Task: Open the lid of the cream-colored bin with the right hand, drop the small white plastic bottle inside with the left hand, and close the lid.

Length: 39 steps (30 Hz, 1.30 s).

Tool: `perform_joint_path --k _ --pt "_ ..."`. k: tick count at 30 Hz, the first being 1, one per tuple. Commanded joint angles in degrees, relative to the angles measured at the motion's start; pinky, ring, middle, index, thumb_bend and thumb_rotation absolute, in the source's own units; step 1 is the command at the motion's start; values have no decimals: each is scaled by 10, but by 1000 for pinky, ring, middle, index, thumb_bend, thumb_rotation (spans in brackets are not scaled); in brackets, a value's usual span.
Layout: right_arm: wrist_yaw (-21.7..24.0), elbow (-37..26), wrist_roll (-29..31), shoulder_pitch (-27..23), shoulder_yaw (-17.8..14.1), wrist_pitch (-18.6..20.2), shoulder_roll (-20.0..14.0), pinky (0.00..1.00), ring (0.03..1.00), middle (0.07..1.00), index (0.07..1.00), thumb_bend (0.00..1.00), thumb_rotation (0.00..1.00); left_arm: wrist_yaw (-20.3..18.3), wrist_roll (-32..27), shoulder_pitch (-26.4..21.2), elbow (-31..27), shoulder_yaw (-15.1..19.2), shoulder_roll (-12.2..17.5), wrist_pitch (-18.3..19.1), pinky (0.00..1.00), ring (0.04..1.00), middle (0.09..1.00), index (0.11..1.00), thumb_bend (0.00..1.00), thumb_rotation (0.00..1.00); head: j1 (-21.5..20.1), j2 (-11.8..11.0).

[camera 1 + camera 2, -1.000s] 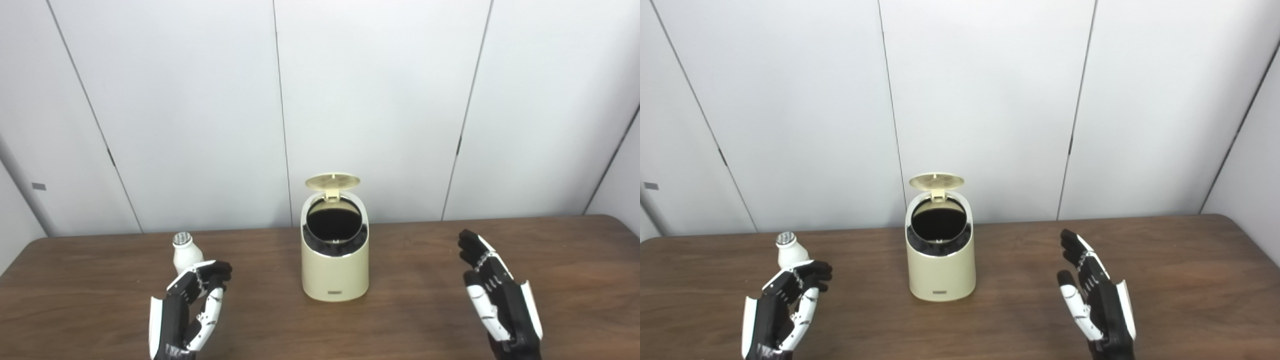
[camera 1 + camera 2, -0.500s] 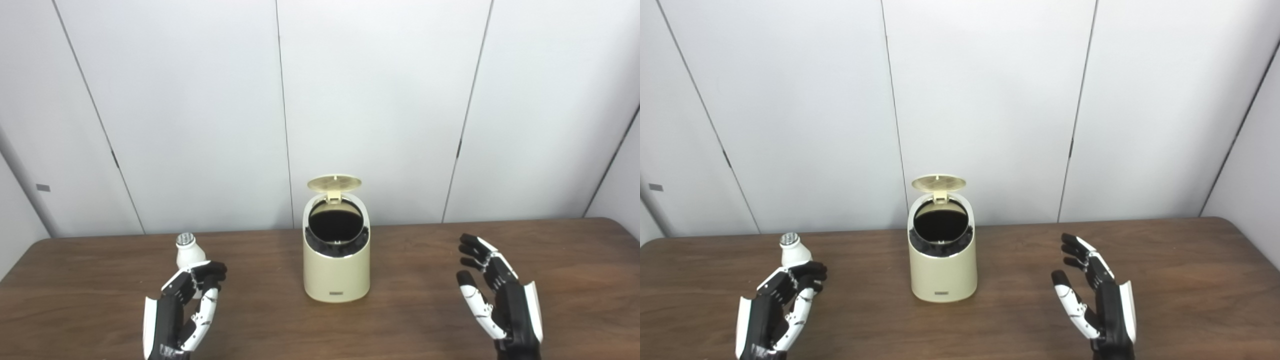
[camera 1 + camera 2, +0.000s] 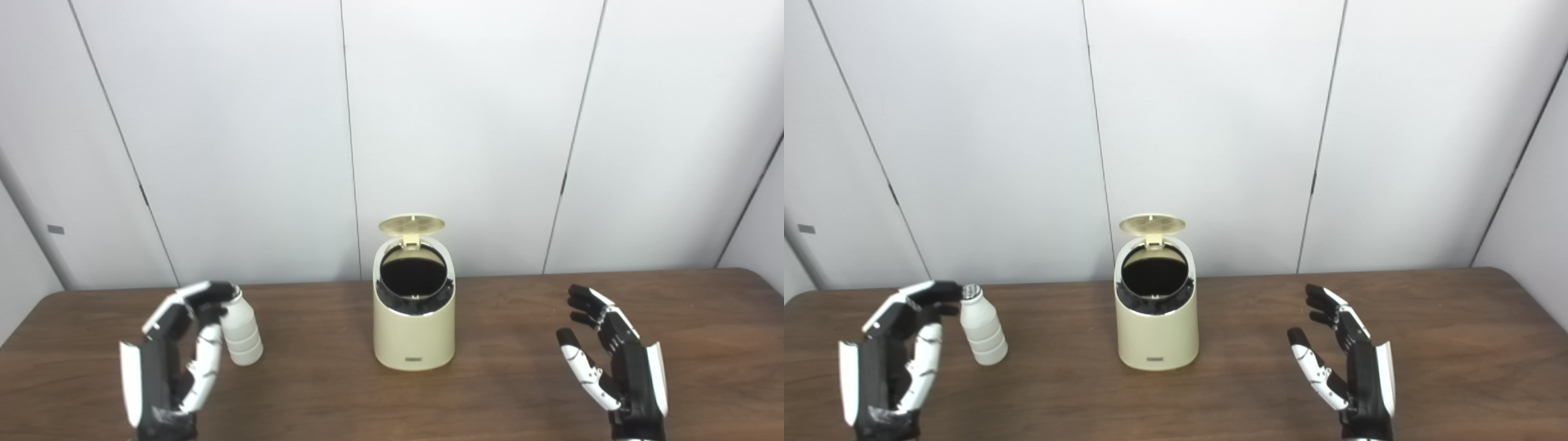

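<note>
Bottle point(image 3: 241, 334): small, light, likely slippery plastic, clear of left hand point(image 3: 174, 358), upright on desk's point(image 3: 508, 380) left side. Best gripped around ribbed body. Right hand point(image 3: 612, 367) spread, empty; bin point(image 3: 414, 327) open.

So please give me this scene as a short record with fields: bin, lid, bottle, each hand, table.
bin: cream-colored bin, upright at table centre
lid: lid raised, opening uncovered
bottle: small white plastic bottle, upright, left of the bin, not yet inside
left hand: left hand near the bottle, not touching it
right hand: right hand open, holding nothing, right of the bin
table: brown wooden table
</note>
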Motion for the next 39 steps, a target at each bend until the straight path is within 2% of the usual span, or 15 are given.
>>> perform_joint_path --k 1,5,8,10,12,13,14,16,19,21,24,28,31,34,39 --pt "-6 43 -15 23 -1 -21 -15 712 774 786 737 238 465 1 -3 -38 -26 21 20 5 531 616 634 620 270 582 2 0" --pt "-7 49 -16 21 -4 -21 -15 718 782 789 738 234 485 -6 -28 -64 -37 50 37 33 527 620 635 618 254 556 10 -2" --pt "-8 54 -10 20 -4 -21 -18 731 791 792 744 227 463 -16 -60 -84 -40 69 59 65 561 655 669 664 274 573 15 -6" --pt "-8 54 -9 20 -3 -21 -18 729 790 791 740 225 450 -21 -60 -94 -33 79 74 80 619 712 729 734 357 683 19 -9" --pt "-7 56 -4 20 -3 -21 -19 730 792 792 742 215 420 -22 -47 -101 -17 87 86 87 734 806 821 843 536 789 21 -9" --pt "-6 57 -4 20 -3 -21 -20 737 795 795 745 207 374 -22 -44 -106 -3 89 93 86 767 832 845 869 585 806 22 -10" --pt "-6 58 -6 20 -4 -21 -20 742 797 795 748 203 360 -22 -41 -110 15 91 100 83 804 861 872 895 688 815 22 -10" --pt "-4 59 -3 20 -3 -21 -22 747 799 797 751 198 350 -25 -43 -117 53 93 114 73 831 881 894 915 806 824 23 -10" --pt "-3 57 0 21 -3 -21 -23 750 802 798 750 201 339 -29 -54 -122 92 93 126 66 849 899 908 934 905 813 23 -10" --pt "-2 58 2 20 -4 -21 -24 754 805 800 749 206 338 -29 -56 -124 120 93 131 59 858 906 909 941 921 812 27 -9" --pt "-1 63 7 19 -4 -21 -27 777 817 807 758 199 245 -25 -44 -128 159 93 139 51 855 906 903 928 961 841 27 -8" --pt "2 62 11 20 -2 -21 -29 774 818 807 758 211 311 -34 -43 -126 196 85 146 58 871 922 913 931 906 858 28 -7" --pt "-2 62 7 19 -2 -21 -31 773 816 805 758 214 347 -57 -48 -125 231 71 160 62 922 941 944 967 958 858 28 -7" --pt "-3 67 11 17 -1 -21 -32 772 816 807 757 213 324 -80 -63 -124 260 61 170 73 991 982 982 998 993 794 28 -7" --pt "-4 71 15 15 -2 -22 -35 773 816 808 757 219 347 -99 -67 -119 299 51 178 67 980 998 999 1000 1000 751 29 -5"
